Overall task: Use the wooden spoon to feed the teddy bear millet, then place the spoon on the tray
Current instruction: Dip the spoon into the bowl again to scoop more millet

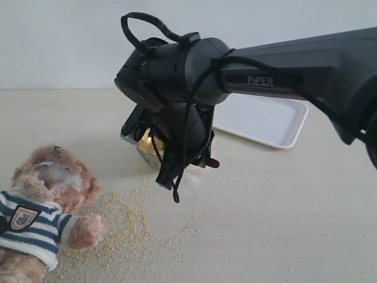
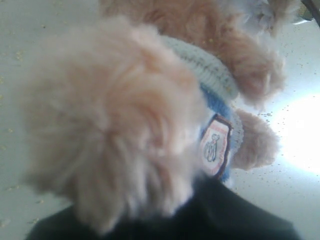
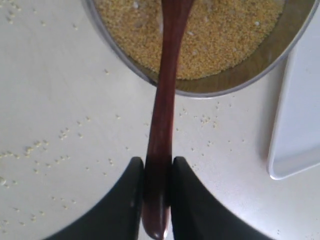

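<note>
We see the right claw (image 3: 157, 164) shut tight on the thin handle of the wooden spoon (image 3: 165, 90). A black finger (image 3: 131, 200) presses on each side of the handle near its end. The round end of the spoon reaches over the rim of a shiny steel bowl (image 3: 237, 82) and sits at the yellow millet (image 3: 220, 35) heaped inside.

In the outside view the big black right arm (image 1: 294, 65) comes in from the upper right of the frame and bends down in the middle. It hides most of the bowl. We can only see a bit of yellow there, and the dark red tip of the spoon handle pokes out just right of the claw.

The white tray (image 1: 259, 118) lies flat on the counter (image 1: 277, 224) behind the arm, right of the middle, near the bowl.

The teddy bear (image 1: 50, 194) is at the lower left of the frame in its striped sweater with the badge. It is well apart from the spoon. Loose grains (image 1: 126, 221) are spilled on the counter between the bear and the bowl.

In the left wrist view the bear's fur is very close and blurry. Only a black bit of the left claw (image 2: 215, 220) shows, so we cannot tell if it is wide, narrow or holding something.
</note>
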Controlling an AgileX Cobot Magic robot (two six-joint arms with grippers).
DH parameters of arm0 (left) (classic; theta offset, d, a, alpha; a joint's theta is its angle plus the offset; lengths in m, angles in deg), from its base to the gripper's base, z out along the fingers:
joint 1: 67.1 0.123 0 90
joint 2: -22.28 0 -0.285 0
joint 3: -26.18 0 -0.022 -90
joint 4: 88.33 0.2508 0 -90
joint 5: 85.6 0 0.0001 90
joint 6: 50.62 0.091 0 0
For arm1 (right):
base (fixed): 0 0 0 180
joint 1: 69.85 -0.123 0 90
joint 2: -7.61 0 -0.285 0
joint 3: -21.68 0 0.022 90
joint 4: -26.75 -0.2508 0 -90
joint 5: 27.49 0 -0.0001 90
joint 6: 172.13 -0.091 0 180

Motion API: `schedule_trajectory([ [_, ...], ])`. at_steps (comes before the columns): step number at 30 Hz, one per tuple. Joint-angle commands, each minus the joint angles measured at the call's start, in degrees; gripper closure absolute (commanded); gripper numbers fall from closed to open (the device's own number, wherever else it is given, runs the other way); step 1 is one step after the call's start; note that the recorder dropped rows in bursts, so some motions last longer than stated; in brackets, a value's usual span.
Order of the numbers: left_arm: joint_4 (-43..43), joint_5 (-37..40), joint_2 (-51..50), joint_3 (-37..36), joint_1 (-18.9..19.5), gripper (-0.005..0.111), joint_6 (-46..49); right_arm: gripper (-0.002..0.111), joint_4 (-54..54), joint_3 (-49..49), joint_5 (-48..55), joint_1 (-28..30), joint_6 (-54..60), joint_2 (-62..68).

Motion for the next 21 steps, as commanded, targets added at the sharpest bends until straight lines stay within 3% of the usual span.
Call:
schedule_trajectory([
  [1, -0.8, 0.6, 0.2, -0.2, 0.2, 0.102, 0.3, 0.106, -3.6, -0.2, 0.3, 1.4, 2.1, -1.0],
  [21, -0.8, 0.6, 0.2, -0.2, 0.2, 0.102, 0.3, 0.106, -18.5, -0.2, 0.3, 9.6, 4.0, -4.9],
])
